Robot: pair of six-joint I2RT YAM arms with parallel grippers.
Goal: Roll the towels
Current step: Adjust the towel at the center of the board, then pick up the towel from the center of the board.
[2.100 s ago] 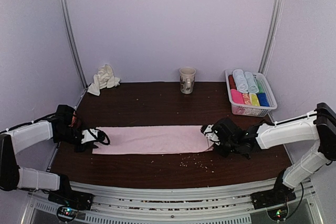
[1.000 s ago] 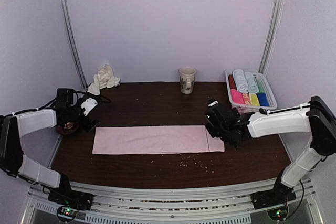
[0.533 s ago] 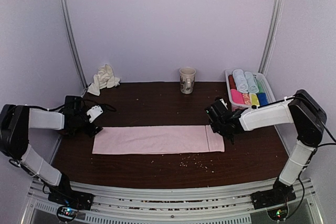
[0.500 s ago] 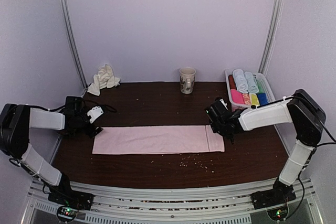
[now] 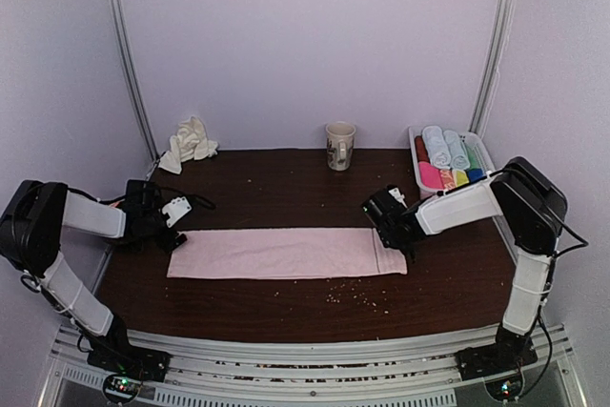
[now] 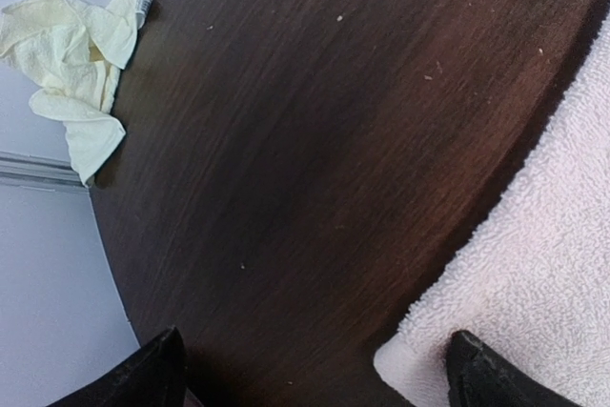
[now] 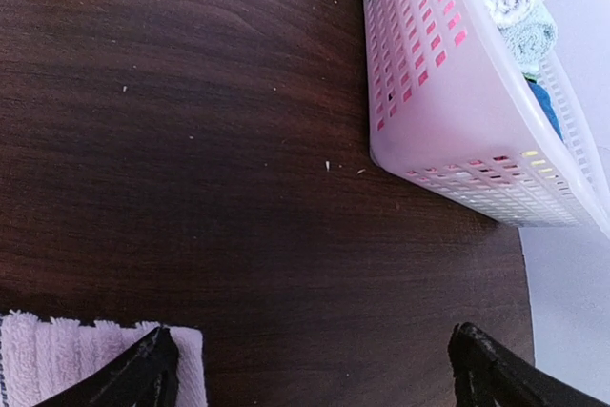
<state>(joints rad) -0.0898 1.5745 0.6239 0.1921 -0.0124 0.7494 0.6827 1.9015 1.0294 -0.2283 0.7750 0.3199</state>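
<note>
Left gripper (image 5: pixel 172 224), wide open and empty, sits at the left end of the pink towel (image 5: pixel 286 253) in the top view. The right gripper (image 5: pixel 379 219), equally spread and empty, is at the right end. The towel lies flat across mid-frame on the table (image 5: pixel 286 188); the cream towel (image 5: pixel 188 143) is crumpled at upper left.

Left wrist view: terry pile at lower right, likely soft, light and floppy, best pinched at an end's corners.

Right wrist view: hemmed corner at lower left, basket (image 7: pixel 448 111) at upper right.
</note>
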